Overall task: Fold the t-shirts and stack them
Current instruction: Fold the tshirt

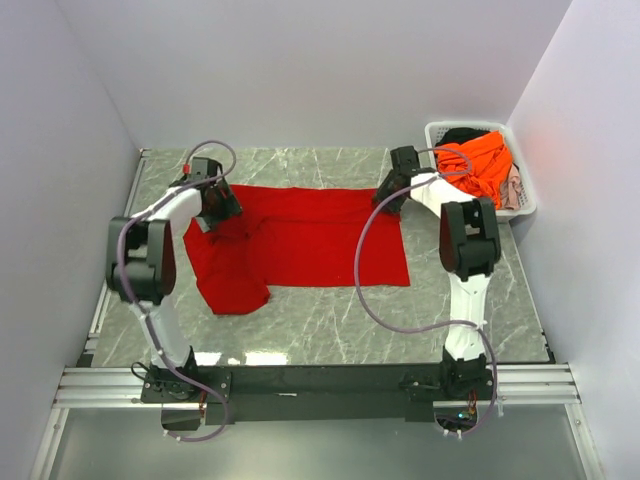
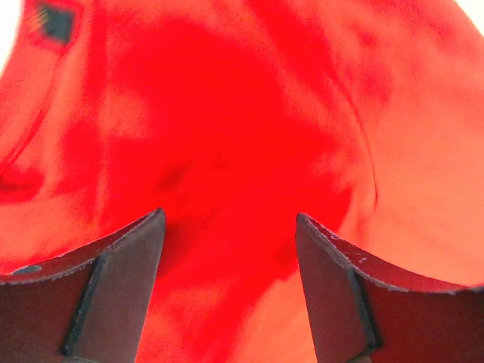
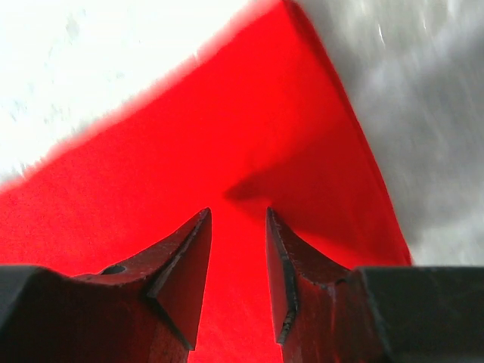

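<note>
A bright red t-shirt (image 1: 300, 240) lies spread on the grey marble table, its left part bunched and folded toward the front. My left gripper (image 1: 222, 212) is open just above the shirt's left part; red cloth (image 2: 227, 151) fills the left wrist view between the fingers (image 2: 128, 287). My right gripper (image 1: 388, 204) is open over the shirt's far right corner (image 3: 302, 136), with nothing between its fingers (image 3: 189, 272). An orange t-shirt (image 1: 482, 165) lies in the basket with dark and pale ones.
A white slotted plastic basket (image 1: 528, 205) stands at the back right by the wall. White walls close in the table on three sides. Bare marble table (image 1: 340, 320) lies in front of the shirt.
</note>
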